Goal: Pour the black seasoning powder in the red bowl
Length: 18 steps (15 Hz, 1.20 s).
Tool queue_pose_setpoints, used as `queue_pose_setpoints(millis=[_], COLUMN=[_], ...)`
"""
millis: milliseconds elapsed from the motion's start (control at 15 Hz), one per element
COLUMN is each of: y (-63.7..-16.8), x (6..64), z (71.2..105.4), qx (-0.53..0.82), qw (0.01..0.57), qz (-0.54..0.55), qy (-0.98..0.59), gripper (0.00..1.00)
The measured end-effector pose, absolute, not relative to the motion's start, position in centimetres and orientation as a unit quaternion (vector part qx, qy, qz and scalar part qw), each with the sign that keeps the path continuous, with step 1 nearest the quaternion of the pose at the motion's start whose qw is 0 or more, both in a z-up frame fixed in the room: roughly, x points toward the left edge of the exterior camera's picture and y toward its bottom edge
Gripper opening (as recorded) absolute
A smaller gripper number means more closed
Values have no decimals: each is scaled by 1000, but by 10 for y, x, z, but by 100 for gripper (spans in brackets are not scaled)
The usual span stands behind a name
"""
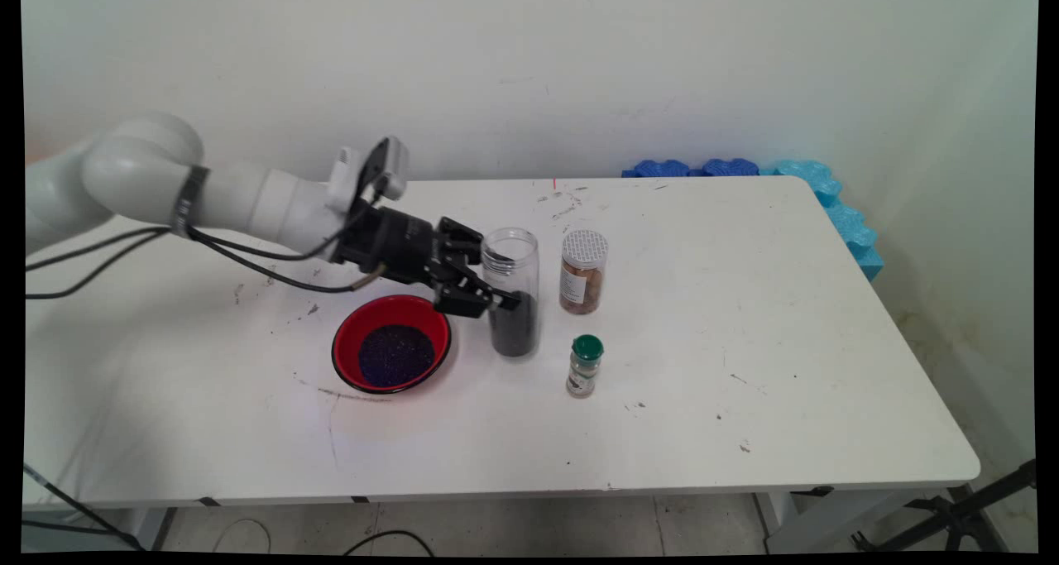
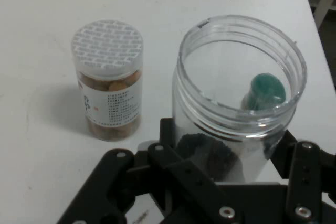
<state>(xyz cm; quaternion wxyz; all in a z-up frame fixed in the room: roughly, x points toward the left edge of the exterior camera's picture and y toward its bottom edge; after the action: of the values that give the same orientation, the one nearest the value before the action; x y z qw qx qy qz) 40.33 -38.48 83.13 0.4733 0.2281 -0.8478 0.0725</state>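
Note:
A clear open jar (image 1: pixel 513 296) (image 2: pixel 239 103) stands upright on the white table (image 1: pixel 745 317), its lower part filled with dark grains. My gripper (image 1: pixel 499 298) (image 2: pixel 231 169) comes in from the left and is shut on the jar at mid height, one finger on each side. Left of the jar, under my hand, sits a red bowl (image 1: pixel 346 337) with dark grains in it. A brown-filled jar with a white lid (image 1: pixel 583 274) (image 2: pixel 107 85) stands just right of the clear jar. In the hand view a small green-capped bottle (image 1: pixel 585 366) (image 2: pixel 268 90) shows through the clear jar.
Blue foam pieces (image 1: pixel 827 193) line the table's far right corner against the wall. Black cables (image 1: pixel 248 255) hang from the arm over the table's left part. Small dark specks lie scattered on the tabletop.

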Motion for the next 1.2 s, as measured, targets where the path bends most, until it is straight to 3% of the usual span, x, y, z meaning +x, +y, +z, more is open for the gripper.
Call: queue_pose_setpoints(millis=[733, 1200], y=[-335, -310], x=[464, 507], z=[941, 982], qx=[223, 225], qw=[457, 429], qz=[40, -14], qy=[-860, -875], gripper=[0, 0])
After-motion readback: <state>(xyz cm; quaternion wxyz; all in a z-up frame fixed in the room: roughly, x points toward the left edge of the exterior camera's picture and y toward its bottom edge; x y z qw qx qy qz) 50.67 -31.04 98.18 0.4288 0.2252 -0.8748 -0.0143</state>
